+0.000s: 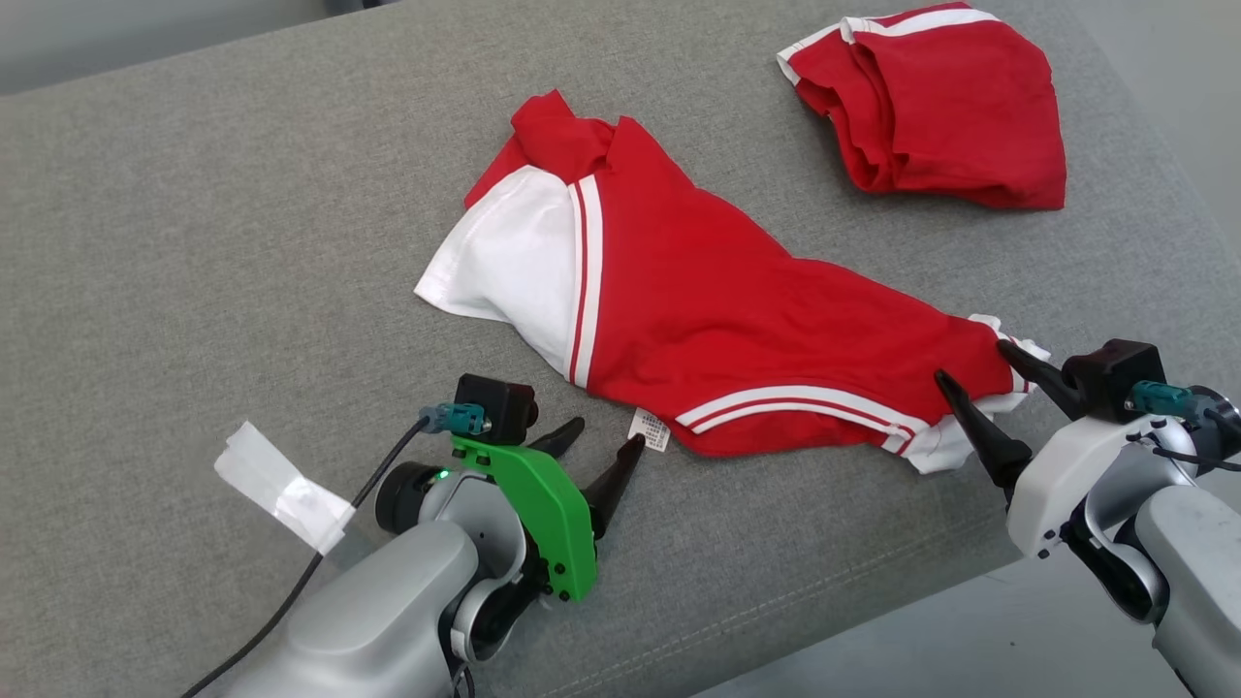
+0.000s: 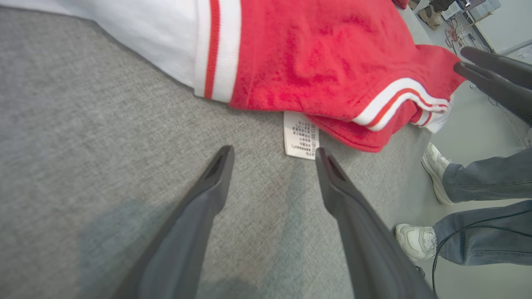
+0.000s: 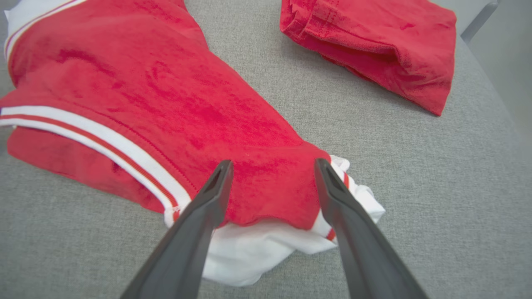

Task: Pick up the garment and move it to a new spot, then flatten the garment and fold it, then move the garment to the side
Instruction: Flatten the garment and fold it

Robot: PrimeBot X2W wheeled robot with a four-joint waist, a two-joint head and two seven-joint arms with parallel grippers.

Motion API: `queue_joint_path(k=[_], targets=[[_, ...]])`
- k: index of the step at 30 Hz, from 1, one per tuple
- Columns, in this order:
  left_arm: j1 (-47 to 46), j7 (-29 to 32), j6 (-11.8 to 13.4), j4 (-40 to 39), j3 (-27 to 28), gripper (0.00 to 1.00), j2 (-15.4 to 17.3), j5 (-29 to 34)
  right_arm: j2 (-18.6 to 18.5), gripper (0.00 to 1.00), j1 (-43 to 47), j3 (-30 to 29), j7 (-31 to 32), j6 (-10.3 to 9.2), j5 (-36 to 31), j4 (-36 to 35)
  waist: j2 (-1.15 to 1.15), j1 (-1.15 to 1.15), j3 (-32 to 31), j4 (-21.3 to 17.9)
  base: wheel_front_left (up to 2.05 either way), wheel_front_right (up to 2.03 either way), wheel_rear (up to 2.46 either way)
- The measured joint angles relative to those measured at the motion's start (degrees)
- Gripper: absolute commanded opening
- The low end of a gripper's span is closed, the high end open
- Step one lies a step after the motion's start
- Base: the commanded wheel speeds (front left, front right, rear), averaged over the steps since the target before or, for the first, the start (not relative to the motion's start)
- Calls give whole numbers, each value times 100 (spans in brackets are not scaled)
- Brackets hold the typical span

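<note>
Grey cushion (image 1: 194,242): right fingers (image 1: 971,419) spread, straddling garment (image 1: 727,291) corner.

Setting: lab or test room. Indicators: grey fabric-covered bench (image 1: 194,213), smooth pale floor (image 2: 465,124), loose cables and electronics (image 2: 455,10) on floor, bystander's sneakers (image 2: 434,170) beside bench.

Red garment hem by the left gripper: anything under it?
A white care label pokes out from under the red garment, flat on the grey cushion. Its attached end and anything else beneath are covered by fabric.
</note>
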Motion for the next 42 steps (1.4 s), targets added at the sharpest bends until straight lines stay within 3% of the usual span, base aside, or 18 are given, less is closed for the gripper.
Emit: queue_joint_path(k=[10,20,23,24,25,28,33,35,42], targets=[[-336,272,0,201,-167,100,-31,504,65,100,0,-49,-59,0,82,26,0,0,114,-107,0,0,0],[-592,738,1,299,-425,94,-177,1101,62,100,-1,-77,-69,1,102,59,0,0,128,-91,0,0,0],[-679,867,1,352,-466,83,-247,1180,60,100,-5,-77,-69,1,102,63,0,0,139,-82,0,0,0],[-694,901,1,360,-466,75,-263,1180,60,100,-7,-77,-70,2,102,64,0,0,143,-80,0,0,0],[-703,942,2,366,-467,59,-280,1199,60,100,-10,-76,-82,2,102,66,0,0,147,-79,0,0,0],[-741,1044,7,397,-466,43,-333,1300,62,100,-53,-76,-111,23,103,69,0,0,160,-78,0,0,0],[-738,1146,7,402,-466,47,-448,1327,60,100,-60,-78,-111,23,137,96,0,0,179,-86,0,0,0],[-736,1191,5,393,-460,59,-461,1327,60,100,-60,-79,-111,24,137,108,0,0,185,-90,0,0,0],[-732,1296,5,394,-457,38,-533,1463,63,100,-60,-88,-112,24,146,121,0,0,209,-98,0,0,0]])
